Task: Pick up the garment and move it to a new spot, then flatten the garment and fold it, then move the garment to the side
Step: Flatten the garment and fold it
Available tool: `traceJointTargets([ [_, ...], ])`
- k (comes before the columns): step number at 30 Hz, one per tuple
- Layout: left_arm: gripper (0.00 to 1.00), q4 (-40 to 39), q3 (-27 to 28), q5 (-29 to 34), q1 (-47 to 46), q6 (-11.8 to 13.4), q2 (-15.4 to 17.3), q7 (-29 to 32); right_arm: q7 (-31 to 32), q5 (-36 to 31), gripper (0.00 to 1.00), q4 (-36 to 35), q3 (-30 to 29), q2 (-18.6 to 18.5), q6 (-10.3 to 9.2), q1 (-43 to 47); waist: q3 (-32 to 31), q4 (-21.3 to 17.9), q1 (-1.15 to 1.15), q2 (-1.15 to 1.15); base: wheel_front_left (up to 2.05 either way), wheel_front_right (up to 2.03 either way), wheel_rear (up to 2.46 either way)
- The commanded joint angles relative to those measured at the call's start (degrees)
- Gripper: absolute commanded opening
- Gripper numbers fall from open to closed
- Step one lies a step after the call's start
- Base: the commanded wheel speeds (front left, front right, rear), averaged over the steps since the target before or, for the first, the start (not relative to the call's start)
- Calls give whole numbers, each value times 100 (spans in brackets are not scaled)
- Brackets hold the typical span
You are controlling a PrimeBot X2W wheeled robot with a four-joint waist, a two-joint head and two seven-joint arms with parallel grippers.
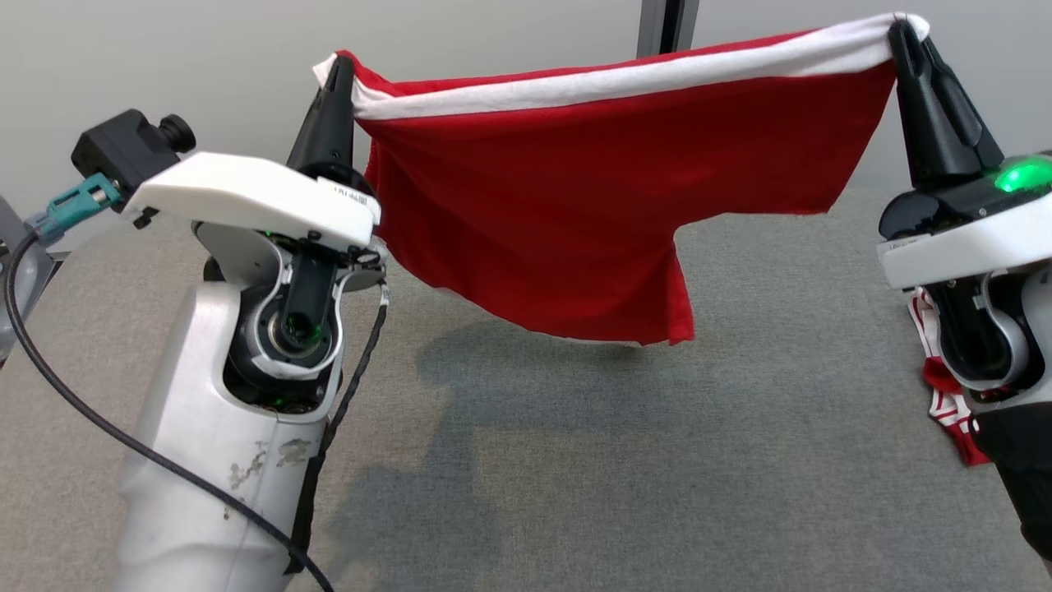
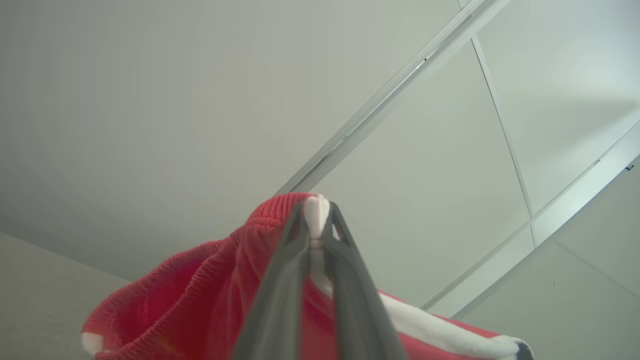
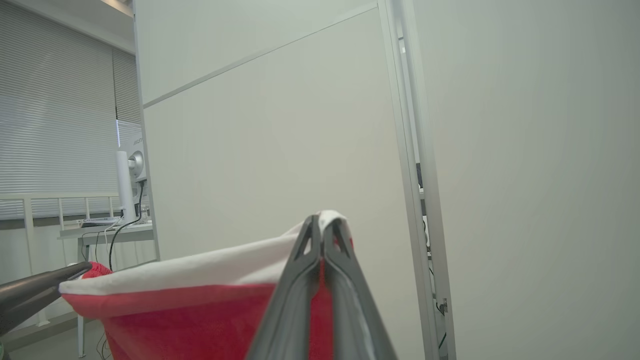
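with left gripper [image 1: 337,67] and right gripper [image 1: 902,31] each clamped on a top corner, holding red garment [image 1: 575,189] stretched aloft over table's [image 1: 740,460] far edge. likely mid-move; next, lowering it flat without bunching.

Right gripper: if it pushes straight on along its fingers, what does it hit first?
Past the garment edge pinched in the right gripper, the way looks free up to the pale wall panel; its distance is unclear.
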Motion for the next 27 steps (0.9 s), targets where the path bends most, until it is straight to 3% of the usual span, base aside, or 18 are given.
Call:
traceJointTargets([
  [1, 0, 12, -11, -382, -230, 339, 22, 37, 103, -117, 0, -38, -83, 70, 0, -192, -53, -49, 0, 0, 0, 0, 0],
  [7, 0, 252, -57, -1245, -695, 1102, 24, -83, 303, -580, 0, 102, -181, 195, 0, -550, -112, -146, 0, 0, 0, 0, 0],
  [11, 0, 503, -16, -1803, -1001, 1447, 25, -407, 344, -780, 0, 301, -297, 397, 0, -741, -100, -199, 0, 0, 0, 0, 0],
  [20, 0, 1171, -79, -2558, -1548, 1729, 24, -1066, 421, -1120, 0, 844, -339, 594, -1, -1253, 229, -246, 0, 0, 0, 0, 0],
  [27, 0, 2206, -297, -2540, -2827, 1702, 26, -1180, 421, -1196, 0, 1722, -136, 699, -1, -2665, 1171, -380, 0, 0, 0, 0, 0],
])
